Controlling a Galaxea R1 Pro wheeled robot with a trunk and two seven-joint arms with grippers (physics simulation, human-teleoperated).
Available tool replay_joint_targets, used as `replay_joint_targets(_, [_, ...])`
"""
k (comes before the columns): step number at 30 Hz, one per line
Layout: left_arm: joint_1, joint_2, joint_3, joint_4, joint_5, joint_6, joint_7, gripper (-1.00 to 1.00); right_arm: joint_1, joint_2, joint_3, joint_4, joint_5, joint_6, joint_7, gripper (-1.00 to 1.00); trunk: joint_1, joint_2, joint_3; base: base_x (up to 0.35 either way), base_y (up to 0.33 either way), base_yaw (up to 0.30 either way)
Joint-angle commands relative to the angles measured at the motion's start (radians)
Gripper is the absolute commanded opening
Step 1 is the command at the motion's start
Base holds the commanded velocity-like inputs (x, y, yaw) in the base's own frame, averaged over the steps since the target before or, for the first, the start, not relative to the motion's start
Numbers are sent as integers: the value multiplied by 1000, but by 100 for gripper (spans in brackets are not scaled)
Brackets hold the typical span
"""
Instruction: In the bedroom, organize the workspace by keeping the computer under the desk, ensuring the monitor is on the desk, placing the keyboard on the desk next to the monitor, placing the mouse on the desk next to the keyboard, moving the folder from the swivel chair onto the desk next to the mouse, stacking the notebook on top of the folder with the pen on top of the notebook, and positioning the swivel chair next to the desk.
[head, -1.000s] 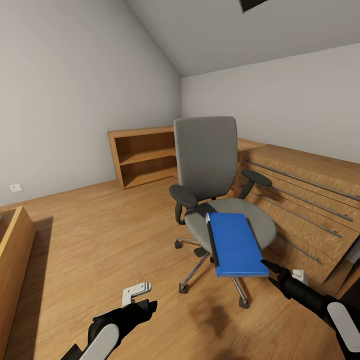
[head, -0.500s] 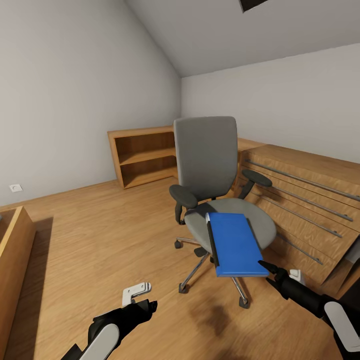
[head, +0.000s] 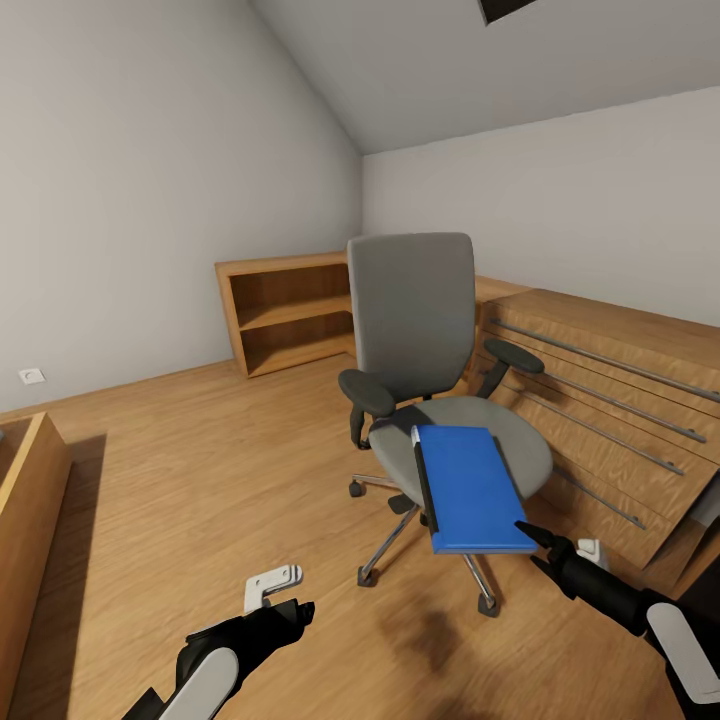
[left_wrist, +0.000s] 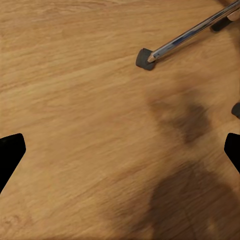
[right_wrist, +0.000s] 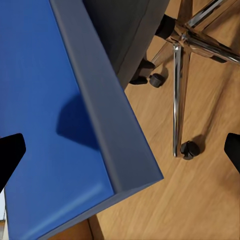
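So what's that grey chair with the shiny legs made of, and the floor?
The grey swivel chair looks fabric-covered: matte, no shine. Its star base looks like chromed metal, with bright mirror-like streaks. The floor looks like light varnished wood, showing grain lines and plank seams.

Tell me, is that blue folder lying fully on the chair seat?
No. The blue folder lies flat but overhangs the swivel chair seat's front edge.

No text, label, brand, number or sign can be read anywhere. The flat blue folder (head: 470, 488) on the grey upholstered swivel chair (head: 420, 330), just ahead of the right fingers (head: 528, 532), has a plain cover with no lettering.
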Motion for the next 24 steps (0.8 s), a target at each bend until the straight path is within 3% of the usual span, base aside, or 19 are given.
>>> replay_joint_targets(1, [-1,1,-2,-1,7,1,9,100,-1,0,-1,0,1,6,3,100,0,0,-1,0,0,0])
replay_joint_targets(24, [-1,1,-2,-1,7,1,8,100,-1,3,30,1,1,5,3,100,0,0,-1,0,0,0])
